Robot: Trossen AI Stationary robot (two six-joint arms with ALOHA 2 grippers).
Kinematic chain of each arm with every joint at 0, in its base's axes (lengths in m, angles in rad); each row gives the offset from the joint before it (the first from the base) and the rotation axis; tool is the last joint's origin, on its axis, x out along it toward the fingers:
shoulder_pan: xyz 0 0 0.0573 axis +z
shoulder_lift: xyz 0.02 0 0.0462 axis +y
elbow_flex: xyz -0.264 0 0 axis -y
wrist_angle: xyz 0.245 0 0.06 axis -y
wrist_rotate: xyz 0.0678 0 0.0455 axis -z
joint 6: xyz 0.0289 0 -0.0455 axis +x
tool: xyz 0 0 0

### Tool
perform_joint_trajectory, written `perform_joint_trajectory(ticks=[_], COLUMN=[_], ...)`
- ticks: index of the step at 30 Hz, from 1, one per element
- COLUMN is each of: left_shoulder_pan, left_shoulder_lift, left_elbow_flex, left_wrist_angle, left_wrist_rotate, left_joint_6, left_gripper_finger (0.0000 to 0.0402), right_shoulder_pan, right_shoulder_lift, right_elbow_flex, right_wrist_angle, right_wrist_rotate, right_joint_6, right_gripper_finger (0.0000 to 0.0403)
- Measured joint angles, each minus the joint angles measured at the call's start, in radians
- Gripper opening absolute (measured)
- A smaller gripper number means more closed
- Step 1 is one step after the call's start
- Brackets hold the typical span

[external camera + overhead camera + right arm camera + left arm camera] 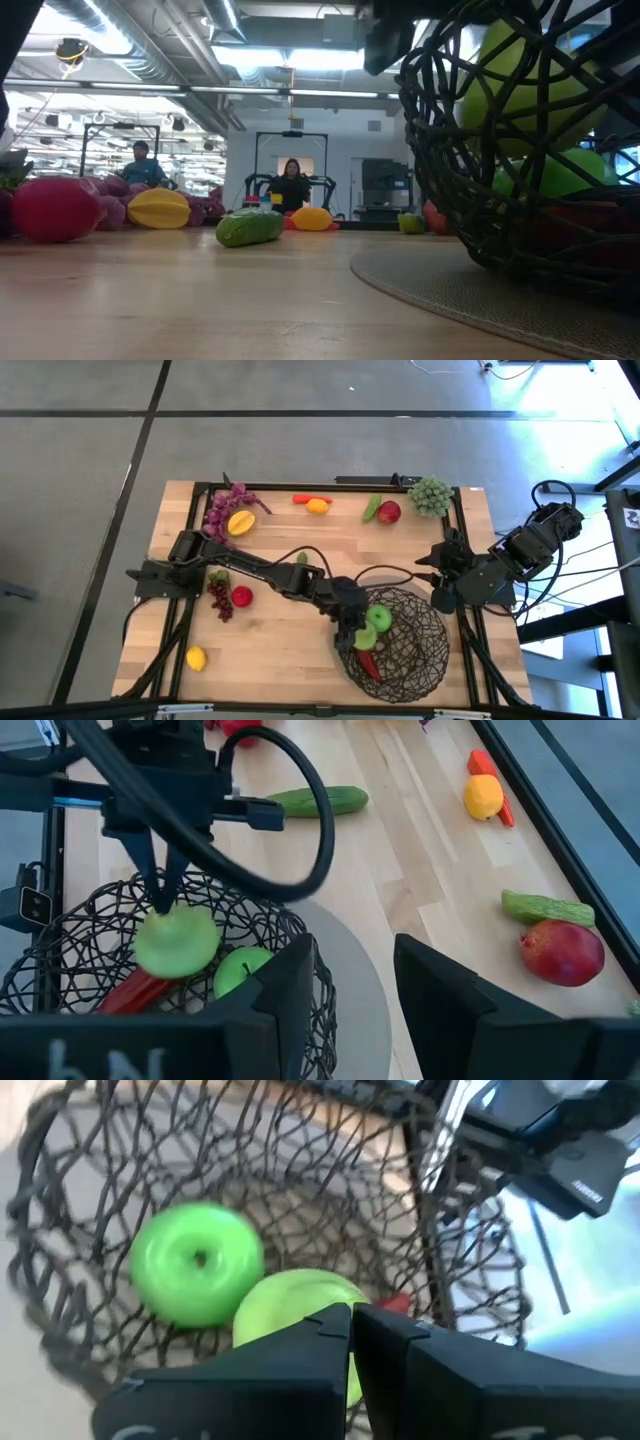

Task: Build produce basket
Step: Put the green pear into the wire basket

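Dark brown woven wire-mesh basket (405, 645) sits at the table's 5 o'clock on a round grey mat (352, 990). Inside it: two glossy green toy apples, one (197, 1263) clear of the fingers, the other (290, 1312) directly under the left fingertips, plus a red chili (368, 662) lying on the basket floor toward 6 o'clock.

Left gripper (352, 1318) reaches from the 9 o'clock side over the basket's 10 o'clock rim. Its fingers are pressed together with no gap, tips pointing down at the second green apple; the right wrist view shows the tips meeting the top of that apple. Whether the apple is actually gripped cannot be told.

Right gripper (355, 975) waits at the table's 3 o'clock edge, just beside the basket rim, jaws partly apart, nothing between them.

Produce on the wooden tabletop (290, 640), outside the basket:
- yellow lemon (196, 657) at 8 o'clock
- red apple (241, 596) with dark red grapes (219, 600) at 9 o'clock
- purple grapes (222, 508) and a yellow fruit (240, 522) at 11 o'clock
- orange carrot with a small lemon (316, 505) at 12 o'clock
- green pod and red fruit (389, 512) at 1 o'clock
- green grape cluster (431, 495) at 1 o'clock
- green cucumber (318, 801) near centre
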Motion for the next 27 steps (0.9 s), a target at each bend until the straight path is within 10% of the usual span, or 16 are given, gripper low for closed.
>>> perform_joint_trajectory(ticks=[27], left_shoulder_pan=[0.005], left_shoulder_lift=[0.098], left_elbow_flex=[0.002], left_wrist_angle=[0.222], left_wrist_rotate=[0.043], left_joint_6=[0.000], left_gripper_finger=[0.0000], right_shoulder_pan=[0.000], right_shoulder_lift=[0.000], right_elbow_flex=[0.000], right_wrist_angle=[-0.005], right_wrist_rotate=[0.028], right_joint_6=[0.002], right_gripper_finger=[0.0136])
